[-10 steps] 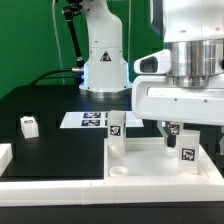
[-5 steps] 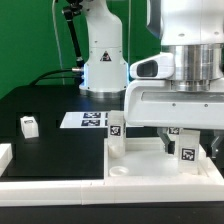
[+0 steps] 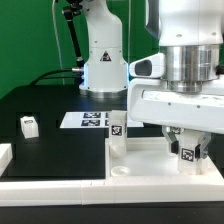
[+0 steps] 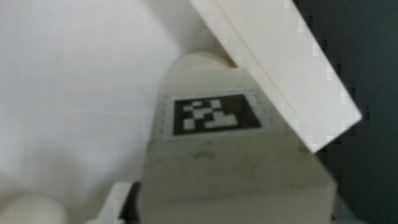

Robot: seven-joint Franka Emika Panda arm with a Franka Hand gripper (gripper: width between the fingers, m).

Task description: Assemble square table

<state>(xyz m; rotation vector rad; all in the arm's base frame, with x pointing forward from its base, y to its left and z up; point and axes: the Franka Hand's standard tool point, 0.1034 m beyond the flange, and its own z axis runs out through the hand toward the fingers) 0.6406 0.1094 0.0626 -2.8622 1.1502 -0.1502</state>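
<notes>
The robot's end effector [image 3: 187,144] grips a small white tagged block leg [image 3: 187,153] standing on the white plastic square tabletop [image 3: 150,163] at the desk's [image 3: 60,150] near right, presumably to seat it in a corner socket.

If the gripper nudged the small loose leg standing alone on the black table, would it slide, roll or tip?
The loose leg looks like a squat block, so rolling seems unlikely. It probably slides or tips easily, being small and likely light plastic. The table looks smooth, so little would stop it.
</notes>
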